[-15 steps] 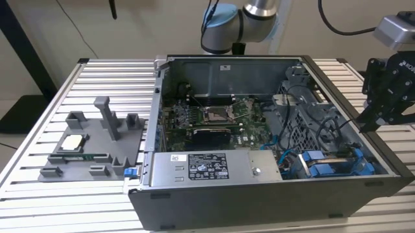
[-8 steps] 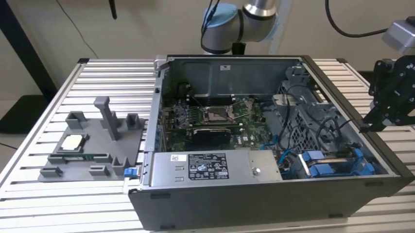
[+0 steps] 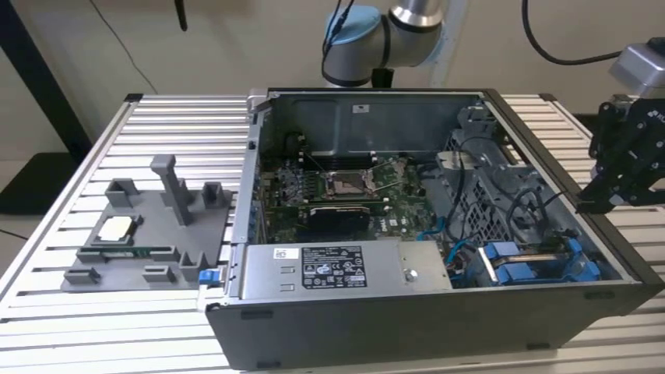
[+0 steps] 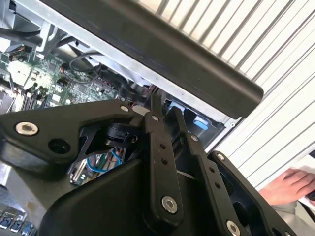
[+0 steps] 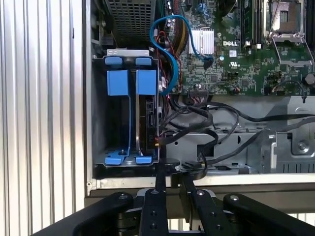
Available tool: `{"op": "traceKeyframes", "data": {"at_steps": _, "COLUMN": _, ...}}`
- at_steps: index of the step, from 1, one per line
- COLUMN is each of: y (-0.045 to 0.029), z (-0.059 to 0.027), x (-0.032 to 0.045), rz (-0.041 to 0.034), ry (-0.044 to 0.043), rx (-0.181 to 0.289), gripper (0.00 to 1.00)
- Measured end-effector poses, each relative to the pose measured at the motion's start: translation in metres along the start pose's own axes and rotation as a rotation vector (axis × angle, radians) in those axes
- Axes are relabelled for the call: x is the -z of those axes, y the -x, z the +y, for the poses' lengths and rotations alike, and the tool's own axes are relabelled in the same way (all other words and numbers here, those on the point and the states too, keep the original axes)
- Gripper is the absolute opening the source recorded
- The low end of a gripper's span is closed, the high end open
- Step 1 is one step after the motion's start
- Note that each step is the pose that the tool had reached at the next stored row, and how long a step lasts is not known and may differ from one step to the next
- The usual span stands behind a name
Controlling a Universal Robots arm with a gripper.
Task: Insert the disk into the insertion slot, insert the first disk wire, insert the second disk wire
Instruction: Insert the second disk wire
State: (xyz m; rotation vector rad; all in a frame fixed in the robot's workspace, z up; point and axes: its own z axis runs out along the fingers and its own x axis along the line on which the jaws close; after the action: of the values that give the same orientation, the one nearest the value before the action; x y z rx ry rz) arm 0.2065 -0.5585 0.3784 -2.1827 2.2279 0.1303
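The disk [image 5: 146, 123] stands on edge in the drive cage at the case's corner, framed by its bright blue carrier [image 5: 145, 81]; a second blue carrier [image 5: 117, 82] sits beside it. In the exterior view the disk [image 3: 530, 265] lies at the case's lower right. A blue wire [image 5: 167, 49] and black wires [image 5: 211, 128] run from the board toward the cage; I cannot tell whether any is plugged into the disk. My gripper [image 5: 172, 172] hovers over the case wall just outside the cage, partly open with nothing in it. It hangs at the exterior view's right [image 3: 592, 202] and is also in the second wrist view [image 4: 165, 110].
The open computer case [image 3: 582, 300] lies on a slatted table [image 3: 62, 234]. A grey power-supply box [image 3: 332, 269] fills the case's front. A grey fixture [image 3: 146, 226] with small parts stands at the exterior view's left. A person's hand [image 4: 290, 184] rests on the table beyond the case.
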Motion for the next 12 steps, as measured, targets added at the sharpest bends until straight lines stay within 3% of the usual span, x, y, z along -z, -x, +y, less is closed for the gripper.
{"op": "traceKeyframes", "data": {"at_steps": 4, "y": 0.0001, "z": -0.0001, "x": -0.0017, "rz": -0.0143, "ry": 0.0006, "rx": -0.002, "gripper": 0.27}}
{"op": "traceKeyframes", "data": {"at_steps": 10, "y": 0.0001, "z": 0.0000, "x": -0.0027, "rz": -0.0536, "ry": 0.0017, "rx": -0.008, "gripper": 0.27}}
{"op": "traceKeyframes", "data": {"at_steps": 12, "y": -0.0001, "z": 0.0000, "x": -0.0029, "rz": -0.0653, "ry": 0.0016, "rx": -0.012, "gripper": 0.18}}
